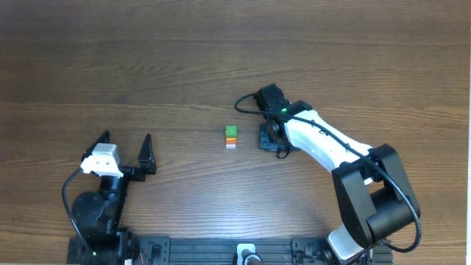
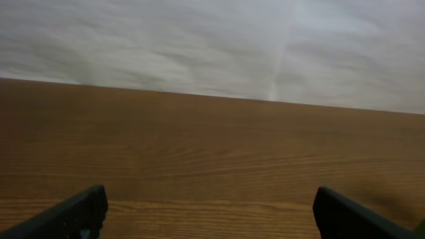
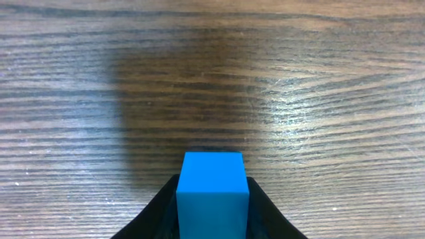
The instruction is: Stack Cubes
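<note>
Snugly, the blue cube (image 3: 212,174) sits within the right tool (image 3: 212,199).

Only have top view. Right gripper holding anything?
Observer: Yes. The right gripper is clamped on a blue cube.
Operator: Is it over the stack?
Observer: No. In the right wrist view, bare table lies beyond the blue cube.
Operator: Left gripper carrying anything?
Observer: No. The left gripper is open, with bare wood between its fingers.
</note>
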